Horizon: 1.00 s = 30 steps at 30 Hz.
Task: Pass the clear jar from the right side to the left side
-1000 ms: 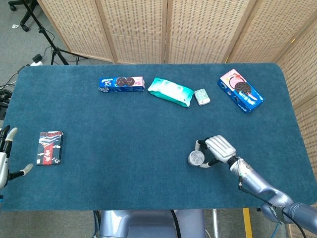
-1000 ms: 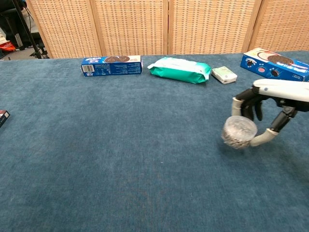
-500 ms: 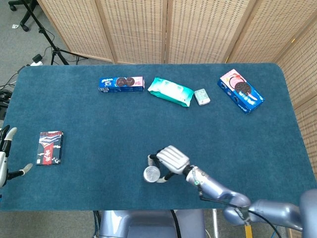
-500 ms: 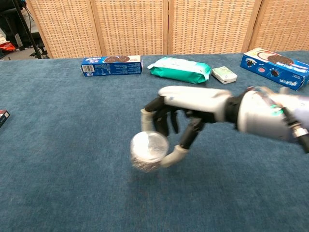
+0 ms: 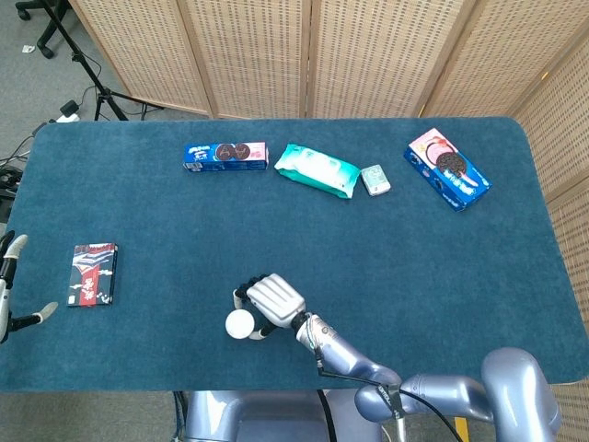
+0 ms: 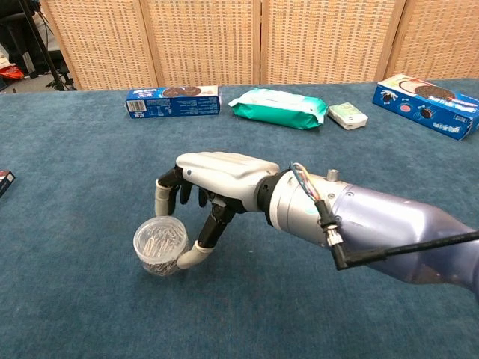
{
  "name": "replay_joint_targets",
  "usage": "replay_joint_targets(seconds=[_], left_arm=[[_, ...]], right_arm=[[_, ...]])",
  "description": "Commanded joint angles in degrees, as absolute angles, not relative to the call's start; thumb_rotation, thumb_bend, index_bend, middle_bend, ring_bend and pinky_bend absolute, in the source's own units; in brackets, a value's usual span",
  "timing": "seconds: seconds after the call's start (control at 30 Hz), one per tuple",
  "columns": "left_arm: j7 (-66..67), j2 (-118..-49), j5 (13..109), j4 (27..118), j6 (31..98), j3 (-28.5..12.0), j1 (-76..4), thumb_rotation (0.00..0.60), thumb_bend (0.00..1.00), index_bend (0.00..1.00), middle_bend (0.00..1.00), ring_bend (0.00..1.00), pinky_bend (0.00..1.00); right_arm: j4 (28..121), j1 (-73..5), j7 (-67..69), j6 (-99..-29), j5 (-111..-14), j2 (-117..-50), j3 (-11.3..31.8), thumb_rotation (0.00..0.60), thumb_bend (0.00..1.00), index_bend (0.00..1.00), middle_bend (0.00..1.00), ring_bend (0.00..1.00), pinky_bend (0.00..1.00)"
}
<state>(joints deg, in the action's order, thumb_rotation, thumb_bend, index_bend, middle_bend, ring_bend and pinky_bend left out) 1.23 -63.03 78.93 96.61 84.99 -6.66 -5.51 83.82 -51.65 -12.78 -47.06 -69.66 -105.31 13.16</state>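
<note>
The small clear plastic jar with shiny metal bits inside (image 6: 160, 255) is held by the right robot hand (image 6: 213, 182) near the front edge of the blue carpeted table (image 5: 460, 267), left of the table's middle in the head view. It is pinched at its rim between curled fingertips (image 6: 188, 257) on the near side and other fingers at the back, hanging below the palm; whether its base touches the cloth cannot be told. Such a light pinch on a smooth wall could be lost, it is judged, letting the jar tip and spill its contents. The right arm is stretched far across, so the reach could run out before a handover. The left robot hand (image 5: 11, 295) is seen only at the far left edge, fingers apart and holding nothing, well apart from the jar. A black and red packet (image 5: 93, 273) lies near it, well away from the jar
</note>
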Motion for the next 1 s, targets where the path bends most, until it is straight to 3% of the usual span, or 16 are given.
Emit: replay_joint_targets(seconds=[0.03,0.23,0.37,0.5,0.6,0.73,1.0], left_arm=[[0.8,-62.9,78.8,96.5,85.0,-6.7,-5.4,0.6,0.0,0.0,0.0,0.0,0.0],[1.8,-62.5,79.2,96.9,84.0,-6.1,-5.8,0.6,0.0,0.0,0.0,0.0,0.0],[1.9,-62.6,81.9,96.6,84.3,-5.3,-6.1,0.6,0.01,0.0,0.0,0.0,0.0],[-0.3,-63.0,90.2,92.9,82.8,-3.3,-8.8,0.6,0.01,0.0,0.0,0.0,0.0],[-4.6,-63.5,96.1,89.1,79.6,-1.8,-12.6,0.6,0.0,0.0,0.0,0.0,0.0],[-5.4,-65.0,99.3,87.3,75.9,-1.4,-16.6,0.6,0.0,0.0,0.0,0.0,0.0],[2.6,-68.6,101.7,92.8,66.8,-0.4,-23.0,0.6,0.0,0.0,0.0,0.0,0.0]], right_arm=[[87.1,-51.9,-15.1,-45.9,-66.0,-103.4,13.4,0.6,0.0,0.08,0.0,0.0,0.0],[96.1,-49.7,-19.7,-51.9,-67.3,-98.2,13.4,0.6,0.0,0.07,0.0,0.0,0.0],[104.0,-46.6,-21.1,-56.5,-69.2,-90.8,13.3,0.6,0.0,0.07,0.0,0.0,0.0],[109.1,-39.8,-22.6,-65.7,-77.7,-80.1,9.7,0.6,0.0,0.07,0.0,0.0,0.0],[107.3,-33.7,-19.3,-74.7,-85.8,-74.1,6.4,0.6,0.0,0.07,0.0,0.0,0.0],[101.1,-26.7,-12.8,-85.1,-89.6,-69.7,4.7,0.6,0.0,0.07,0.0,0.0,0.0],[88.2,-14.4,3.1,-95.9,-83.2,-68.4,4.2,0.6,0.0,0.07,0.0,0.0,0.0]])
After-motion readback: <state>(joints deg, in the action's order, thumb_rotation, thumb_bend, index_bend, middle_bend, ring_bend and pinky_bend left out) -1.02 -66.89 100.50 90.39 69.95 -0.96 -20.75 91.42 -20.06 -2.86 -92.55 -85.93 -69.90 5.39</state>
